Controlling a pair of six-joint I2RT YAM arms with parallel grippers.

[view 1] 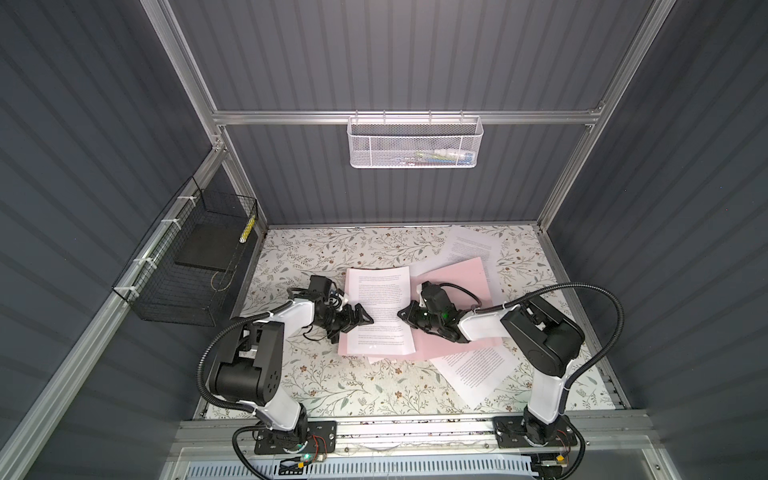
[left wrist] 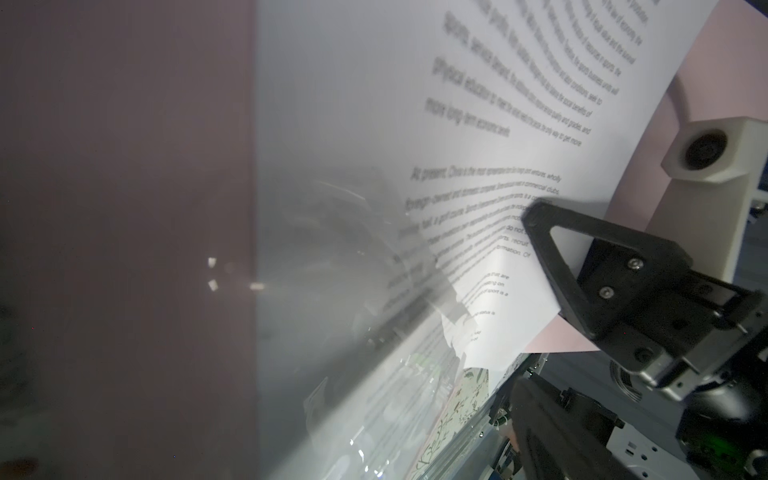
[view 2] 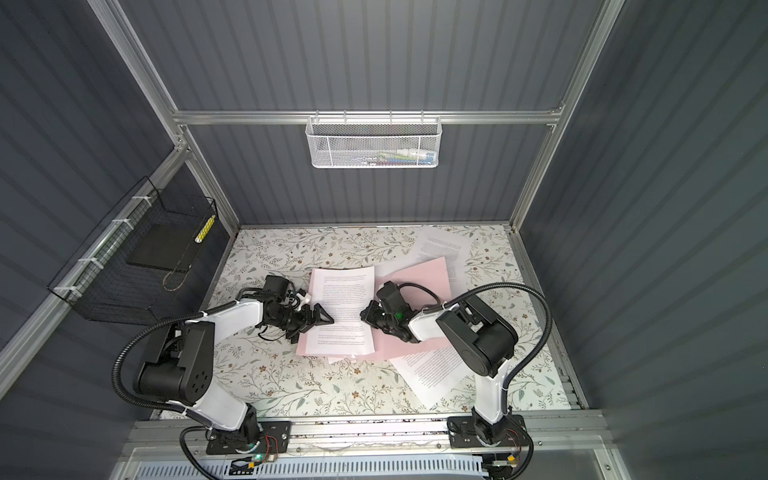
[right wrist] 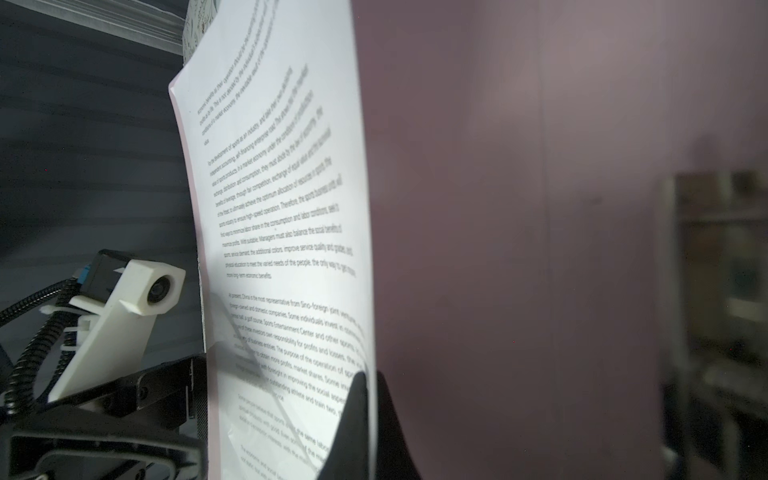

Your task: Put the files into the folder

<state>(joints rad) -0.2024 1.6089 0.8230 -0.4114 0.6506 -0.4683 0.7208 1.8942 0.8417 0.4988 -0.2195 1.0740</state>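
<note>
Pink folder (view 1: 457, 282) lies open mid-frame, one printed sheet (view 1: 378, 299) on its left half. Right gripper (view 1: 404, 315) pinches that sheet's edge, left gripper (view 1: 358, 323) gapes wide. Next, probably: release, fetch the lower-right sheet (view 1: 473, 370).

White mesh basket (view 1: 374, 149) hangs above the floral bench's (view 1: 332, 386) far edge; off the left edge, a black wire basket (view 1: 174, 305) cradles a black slab (view 1: 208, 249).

We see dark grey ribbed walls (view 1: 415, 54), a far aluminium rail (view 1: 270, 117) carrying a white mesh basket (view 1: 415, 143), a black wire basket (view 1: 183, 291) at left, a floral tabletop (view 1: 332, 386).
</note>
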